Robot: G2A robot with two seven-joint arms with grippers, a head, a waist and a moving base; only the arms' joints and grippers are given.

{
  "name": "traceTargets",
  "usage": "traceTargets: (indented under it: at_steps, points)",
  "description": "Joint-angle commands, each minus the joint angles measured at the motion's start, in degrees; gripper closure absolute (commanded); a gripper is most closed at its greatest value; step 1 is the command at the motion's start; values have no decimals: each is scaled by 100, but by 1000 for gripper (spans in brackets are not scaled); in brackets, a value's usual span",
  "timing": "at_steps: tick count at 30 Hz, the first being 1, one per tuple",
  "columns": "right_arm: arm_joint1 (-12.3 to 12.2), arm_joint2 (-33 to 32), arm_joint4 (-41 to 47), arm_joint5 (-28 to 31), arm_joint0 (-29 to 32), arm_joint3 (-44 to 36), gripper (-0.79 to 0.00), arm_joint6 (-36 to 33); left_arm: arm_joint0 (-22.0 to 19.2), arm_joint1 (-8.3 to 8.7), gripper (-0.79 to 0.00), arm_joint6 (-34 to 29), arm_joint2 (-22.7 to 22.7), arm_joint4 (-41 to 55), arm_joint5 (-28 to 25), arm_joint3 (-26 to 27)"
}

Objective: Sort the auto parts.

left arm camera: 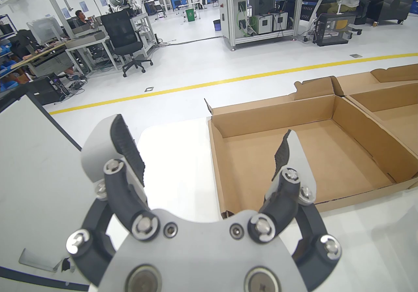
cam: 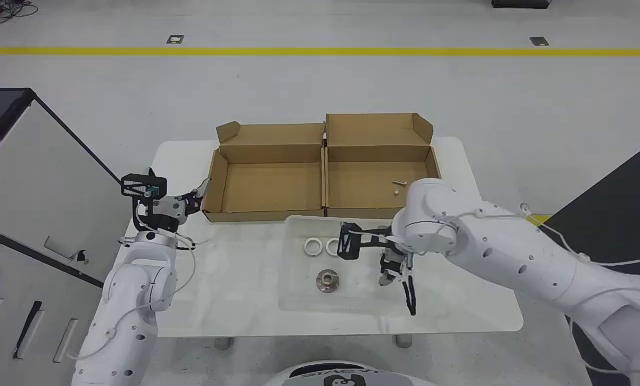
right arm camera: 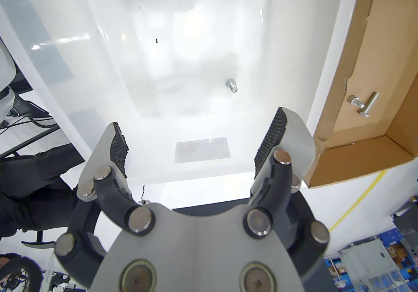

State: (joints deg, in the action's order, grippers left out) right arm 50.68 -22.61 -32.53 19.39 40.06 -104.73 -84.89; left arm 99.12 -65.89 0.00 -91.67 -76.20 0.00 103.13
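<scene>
Your right end effector point(right arm camera: 199, 130) is hanging wide open and empty above the small bolt point(right arm camera: 231, 85) in the clear tray point(right arm camera: 183, 45). Your left end effector point(left arm camera: 202, 136) is hovering open and empty by the left box point(left arm camera: 343, 149). You are risking the tiny bolt rolling away from closing pads.

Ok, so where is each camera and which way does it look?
Top: above, looking down at table, tray, both arms.
Left wrist: on left arm, facing across the left box; open left gripper shows.
Right wrist: on right arm, facing down at tray; open right gripper shows.
Shared: top and right wrist show the flange.
</scene>
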Motion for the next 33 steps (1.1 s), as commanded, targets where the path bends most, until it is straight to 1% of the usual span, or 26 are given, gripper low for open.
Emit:
traceTargets:
  at_steps: [1,13,30,33]
  points:
    - [42,80,38,41,-46,110,-785,41,0,0,-785,0,0,0,0,0]
    - [319,507,-90,5,-257,558,-785,5,0,0,-785,0,0,0,0,0]
    - [626,667,-287,-155,-261,916,-785,-127,0,0,-785,0,0,0,0,0]
    - [665,686,-304,-165,-259,963,-754,-165,0,0,-785,0,0,0,0,0]
